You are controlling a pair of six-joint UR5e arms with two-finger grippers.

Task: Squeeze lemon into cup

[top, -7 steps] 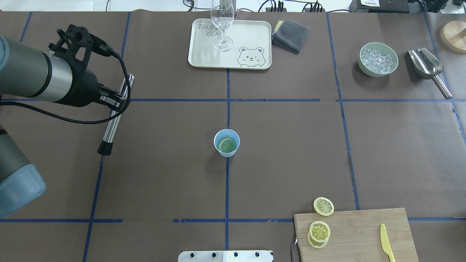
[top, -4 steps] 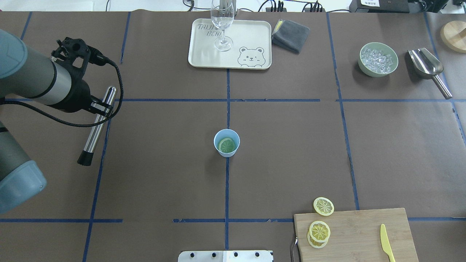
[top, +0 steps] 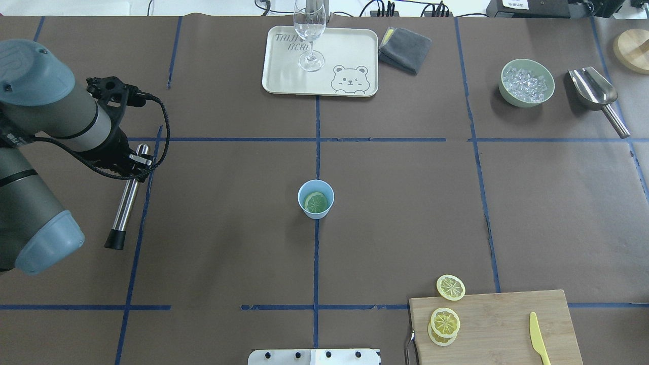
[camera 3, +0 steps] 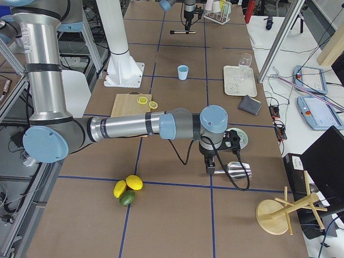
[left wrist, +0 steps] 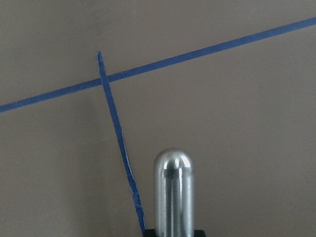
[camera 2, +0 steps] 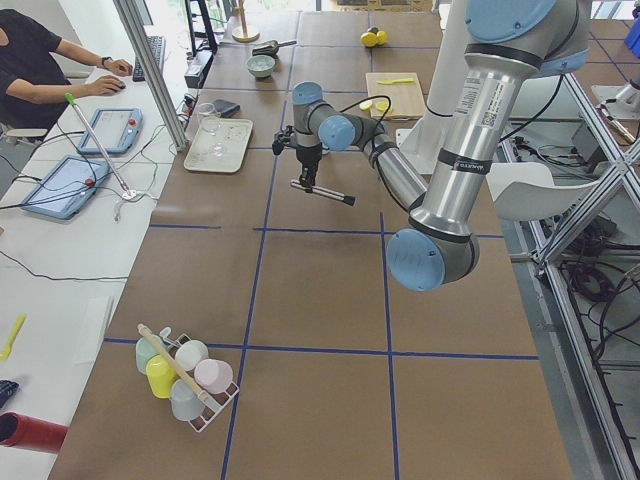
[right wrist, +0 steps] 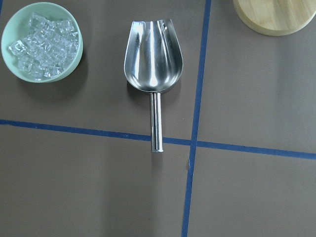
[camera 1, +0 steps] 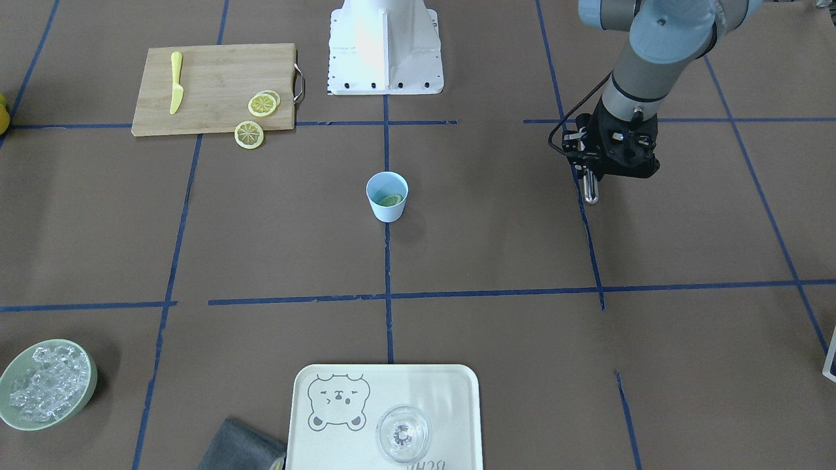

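The light-blue cup (top: 315,198) stands at the table's middle with a lemon slice (top: 316,203) lying inside it; both show in the front view too, the cup (camera 1: 387,196) and the slice (camera 1: 390,200). More lemon slices (top: 445,322) lie on and beside the wooden cutting board (top: 507,324). My left gripper (top: 138,163) is shut on a steel rod with a black tip (top: 124,203), held far to the left of the cup. The rod's rounded end shows at the bottom of the left wrist view (left wrist: 173,192). My right gripper (camera 3: 210,167) shows only in the exterior right view; it is open.
A cream tray (top: 350,50) with a wine glass (top: 309,35) and a grey cloth (top: 405,49) sit at the back. A green bowl of ice (top: 526,82), a metal scoop (top: 593,91) and a wooden disc (top: 634,48) are at the back right. A yellow knife (top: 538,344) lies on the board.
My left arm has carried the steel rod leftward and toward the robot's side, farther from the cup. The cup and the slices have not moved.
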